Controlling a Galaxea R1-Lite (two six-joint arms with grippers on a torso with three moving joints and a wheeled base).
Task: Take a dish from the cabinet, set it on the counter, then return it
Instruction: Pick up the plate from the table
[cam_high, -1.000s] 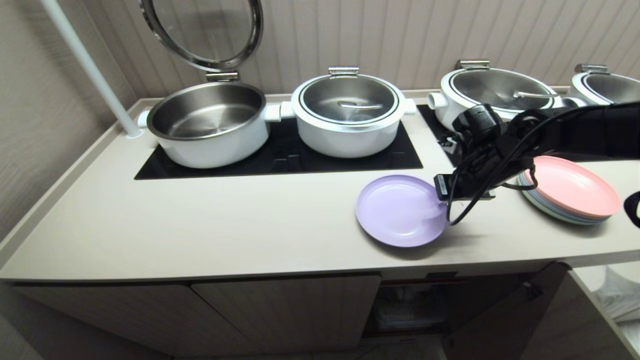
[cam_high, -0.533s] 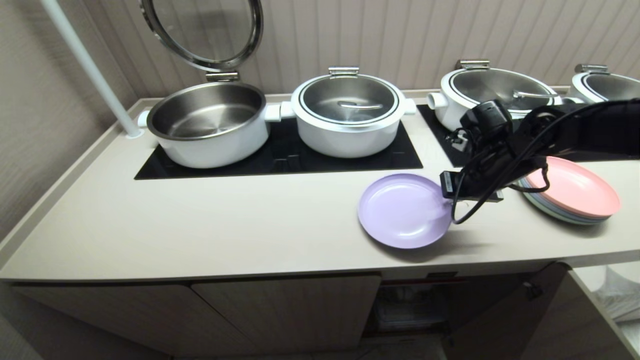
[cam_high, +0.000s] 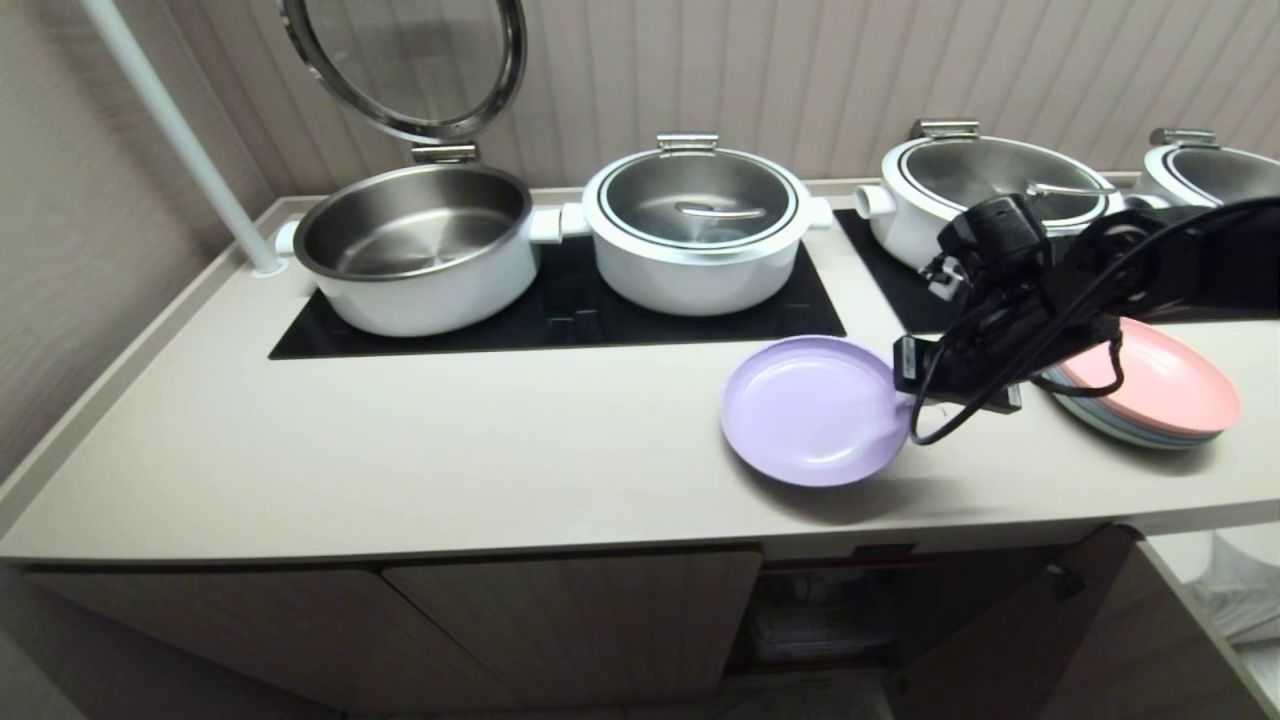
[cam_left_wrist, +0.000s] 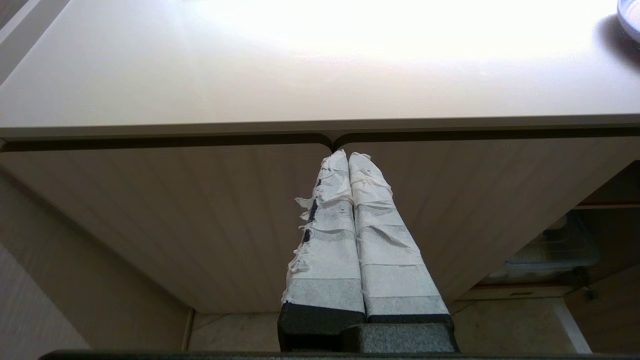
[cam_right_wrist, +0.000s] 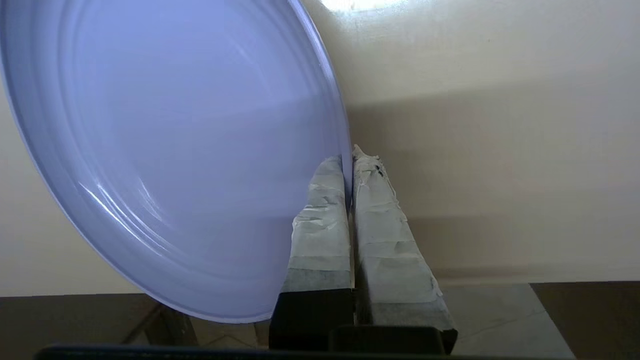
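The dish (cam_high: 812, 410), a lavender plate, hangs tilted just above the beige counter (cam_high: 450, 450) near its front edge, casting a shadow below. My right gripper (cam_high: 898, 398) is shut on its right rim. In the right wrist view the taped fingers (cam_right_wrist: 320, 215) pinch the rim of the dish (cam_right_wrist: 175, 140), with my right gripper (cam_right_wrist: 350, 159) at its edge. My left gripper (cam_left_wrist: 348, 156) is shut and empty, parked low before the cabinet doors (cam_left_wrist: 165, 210). The cabinet (cam_high: 560, 620) sits under the counter, with an open compartment (cam_high: 820, 610) below the dish.
A pastel plate stack topped by a pink plate (cam_high: 1150, 385) lies right of my arm. White pots (cam_high: 700, 230) stand on black hobs behind, one with its lid raised (cam_high: 400, 60). A white pole (cam_high: 180, 130) rises at back left. An open cabinet door (cam_high: 1000, 640) juts out at lower right.
My right gripper has moved a little right and back with the dish in it. The dish has come up off the counter and tilted. The left arm has not moved.
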